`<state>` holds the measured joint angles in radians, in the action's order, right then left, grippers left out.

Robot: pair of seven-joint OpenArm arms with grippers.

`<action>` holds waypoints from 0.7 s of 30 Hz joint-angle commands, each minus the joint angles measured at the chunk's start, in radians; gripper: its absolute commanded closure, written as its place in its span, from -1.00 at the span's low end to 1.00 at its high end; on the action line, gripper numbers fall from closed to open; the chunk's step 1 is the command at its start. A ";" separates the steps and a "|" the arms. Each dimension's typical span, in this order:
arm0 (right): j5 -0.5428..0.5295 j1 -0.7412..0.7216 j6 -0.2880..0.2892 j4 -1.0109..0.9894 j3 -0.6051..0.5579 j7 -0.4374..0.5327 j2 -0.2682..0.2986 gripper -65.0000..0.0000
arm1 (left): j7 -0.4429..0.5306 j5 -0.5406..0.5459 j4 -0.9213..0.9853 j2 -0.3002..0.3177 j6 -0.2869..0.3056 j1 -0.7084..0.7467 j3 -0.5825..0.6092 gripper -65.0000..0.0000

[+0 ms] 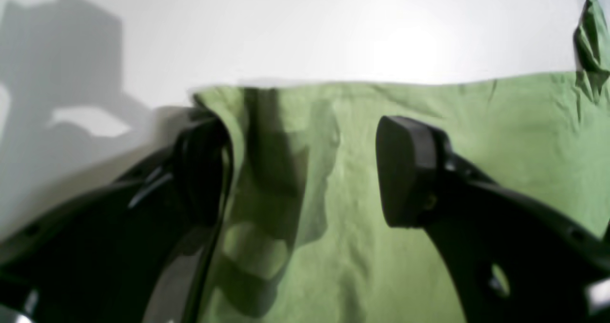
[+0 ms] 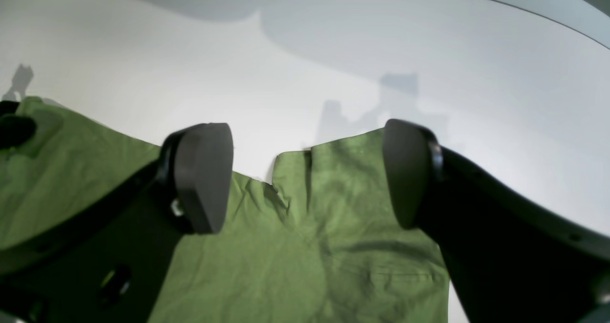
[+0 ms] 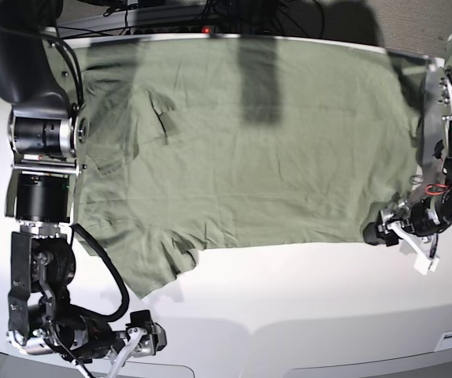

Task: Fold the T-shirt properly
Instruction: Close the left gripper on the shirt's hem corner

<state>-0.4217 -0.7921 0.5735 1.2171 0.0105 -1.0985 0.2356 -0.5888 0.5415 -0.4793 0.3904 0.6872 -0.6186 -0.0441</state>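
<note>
Green T-shirt spread flat on white table, sleeve toward right arm's side. Left gripper gaping wide at hem corner, holding nothing. Right gripper spread wide over sleeve, holding nothing.

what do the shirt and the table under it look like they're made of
T-shirt: soft matte green cloth, likely cotton knit, going by its fine wrinkles and limp edges. Table: smooth white hard top, maybe laminate or painted board; it shows a soft sheen and crisp shadows.

Plain sage-green T-shirt on white table, black hands.
</note>
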 commanded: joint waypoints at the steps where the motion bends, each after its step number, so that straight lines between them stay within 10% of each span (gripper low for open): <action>1: -0.009 -0.041 0.002 0.015 0.003 0.015 0.006 -0.46 | 0.018 0.017 -0.012 0.012 0.011 -0.032 -0.002 -0.40; 21: -0.006 -0.041 0.002 0.015 0.003 0.008 0.006 -0.46 | 0.040 0.062 -0.012 0.054 0.011 -0.032 -0.002 -0.37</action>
<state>-0.4191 -0.7921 0.5739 1.2171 0.0105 -1.1034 0.2356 -0.5690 0.5846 -0.4793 0.4286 0.6872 -0.6182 -0.0441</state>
